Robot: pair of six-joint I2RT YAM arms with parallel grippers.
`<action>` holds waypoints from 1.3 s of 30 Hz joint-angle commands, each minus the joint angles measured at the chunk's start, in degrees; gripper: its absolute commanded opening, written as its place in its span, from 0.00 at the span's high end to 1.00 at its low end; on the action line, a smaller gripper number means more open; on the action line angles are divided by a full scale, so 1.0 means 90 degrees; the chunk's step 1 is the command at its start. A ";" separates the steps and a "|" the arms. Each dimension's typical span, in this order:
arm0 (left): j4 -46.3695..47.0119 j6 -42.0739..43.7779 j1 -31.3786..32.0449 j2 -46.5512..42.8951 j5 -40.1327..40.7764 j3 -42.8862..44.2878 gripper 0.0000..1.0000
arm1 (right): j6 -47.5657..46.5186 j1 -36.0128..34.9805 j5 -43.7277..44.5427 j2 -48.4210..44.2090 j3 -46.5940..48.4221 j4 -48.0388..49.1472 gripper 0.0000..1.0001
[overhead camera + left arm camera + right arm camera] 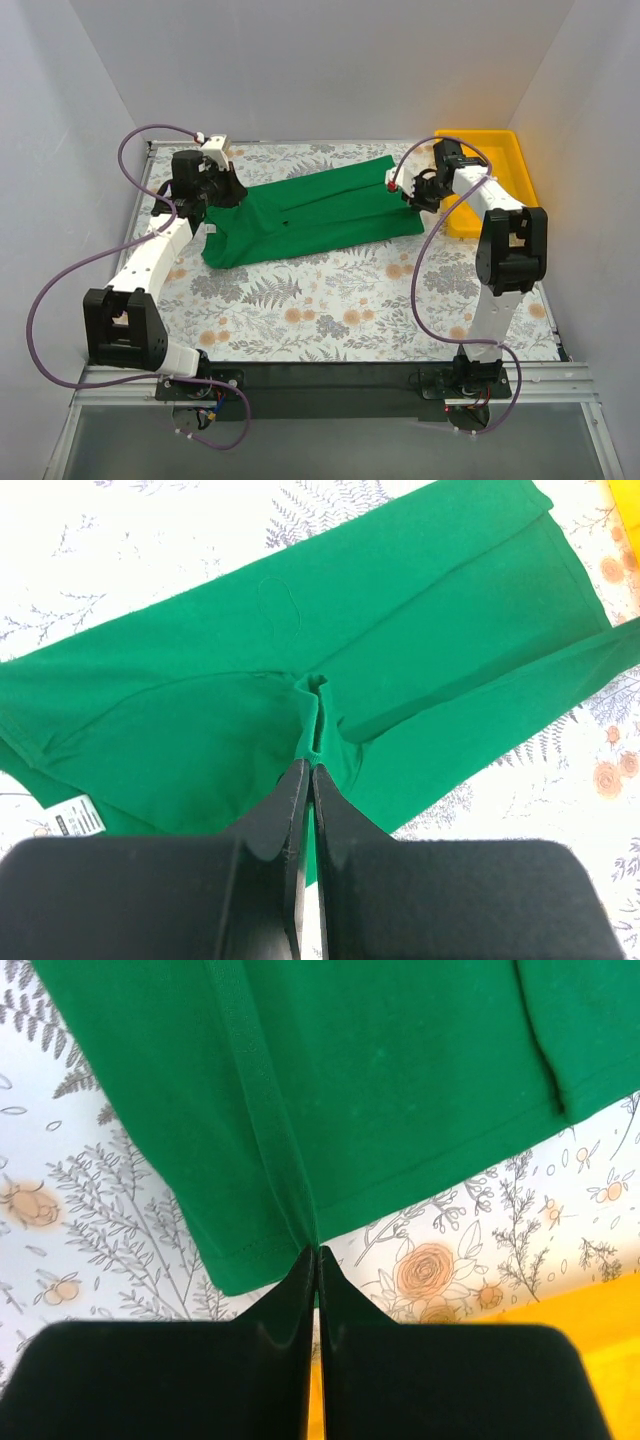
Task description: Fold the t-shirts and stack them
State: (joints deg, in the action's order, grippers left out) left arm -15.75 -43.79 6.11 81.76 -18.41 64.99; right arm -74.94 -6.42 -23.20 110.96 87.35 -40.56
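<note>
The green t-shirt (310, 212) lies as a long folded band slanting across the back of the flowered table. My left gripper (222, 198) is at the band's left end. In the left wrist view the left gripper (312, 768) is shut on a pinched ridge of the t-shirt (420, 620), and a small white label (80, 820) shows at its lower left edge. My right gripper (415, 197) is at the band's right end. The right wrist view shows the right gripper (317, 1252) shut on the stitched edge of the t-shirt (400, 1080).
A yellow plastic tray (500, 150) stands at the back right corner, just right of my right gripper; its rim shows in the right wrist view as the tray (570, 1330). White walls close the table at the back and both sides. Purple cables loop beside each arm.
</note>
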 commanded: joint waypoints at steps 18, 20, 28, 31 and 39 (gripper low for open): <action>0.0627 0.0364 -0.0064 0.0252 -0.0064 0.0386 1.00 | 0.0738 -0.0332 0.0497 0.1167 0.1554 -0.0015 0.99; 0.0743 0.0373 -0.0054 0.0155 0.0053 0.0231 1.00 | 0.0767 -0.0342 0.0566 0.1226 0.1632 -0.0015 0.99; 0.1252 0.0461 -0.0073 -0.0422 0.0337 -0.0288 1.00 | 0.0787 -0.0342 0.0732 0.1343 0.1720 0.0004 0.99; 0.1203 0.0471 -0.0073 -0.0363 0.0366 -0.0258 1.00 | 0.0865 -0.0342 0.0742 0.1421 0.1866 0.0014 0.99; 0.1174 0.0520 -0.0093 -0.0305 0.0376 -0.0287 1.00 | 0.0934 -0.0381 0.0722 0.1597 0.2071 0.0004 0.99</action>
State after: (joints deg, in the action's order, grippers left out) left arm -5.96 -40.21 5.69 80.58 -15.64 62.48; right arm -67.44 -9.43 -16.64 124.27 103.31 -40.53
